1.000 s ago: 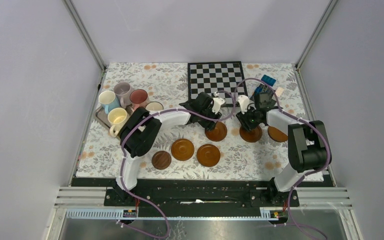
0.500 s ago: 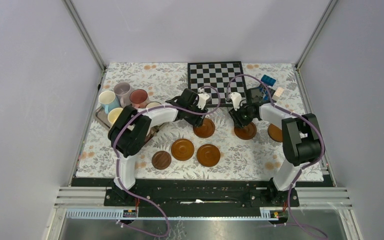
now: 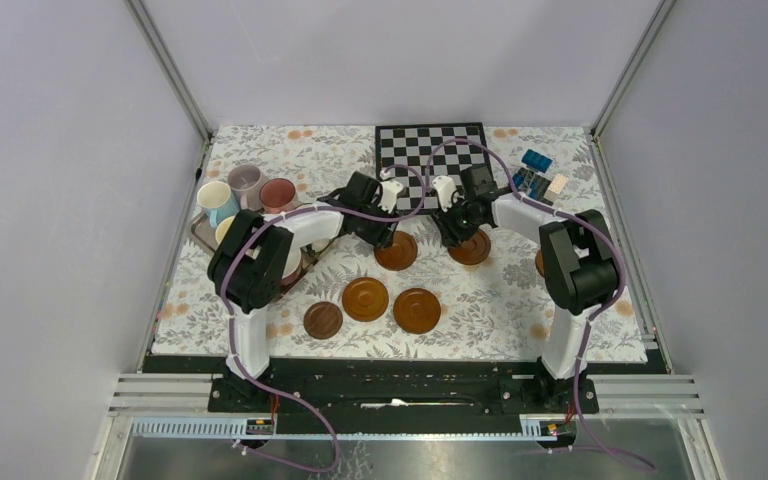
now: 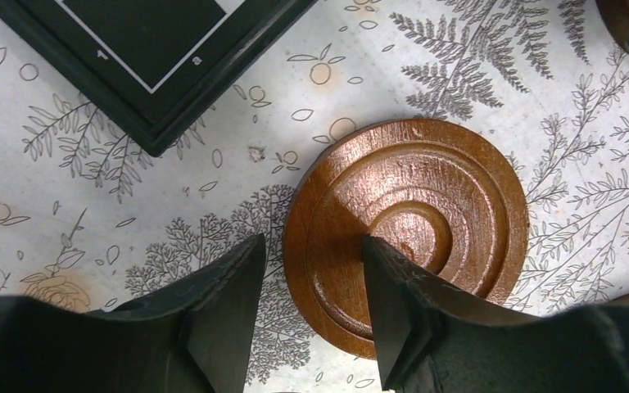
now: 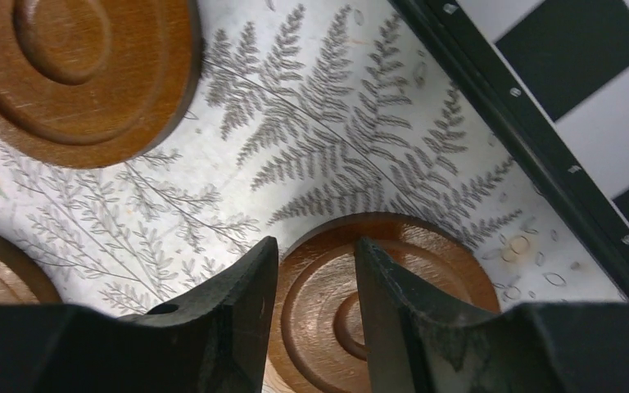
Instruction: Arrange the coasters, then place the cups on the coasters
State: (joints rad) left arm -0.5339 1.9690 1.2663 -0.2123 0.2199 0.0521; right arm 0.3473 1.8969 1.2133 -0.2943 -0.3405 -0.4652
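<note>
Two coasters lie below the chessboard, one under each gripper. My left gripper (image 3: pixel 388 238) (image 4: pixel 313 246) straddles the rim of the left coaster (image 3: pixel 398 252) (image 4: pixel 426 205): one finger rests on the disc, the other stands on the cloth a little off its edge. My right gripper (image 3: pixel 458 233) (image 5: pixel 316 246) straddles the rim of the right coaster (image 3: pixel 474 249) (image 5: pixel 441 250), one finger outside, one on its face. Three more coasters, one of them dark (image 3: pixel 323 320), lie nearer the arms. Light blue (image 3: pixel 214 198), lilac (image 3: pixel 245 181) and pink (image 3: pixel 278 192) cups stand at the left.
The cups stand on a grey tray (image 3: pixel 200 233), partly hidden by my left arm. A chessboard (image 3: pixel 432 158) lies at the back centre with a blue block toy (image 3: pixel 535 160) to its right. Another coaster (image 3: pixel 541 262) peeks from behind my right arm. Grey walls close in the table.
Both grippers have slid left and slightly toward the back, each bringing its coaster along. The two coasters now sit closer to the chessboard's front edge.
</note>
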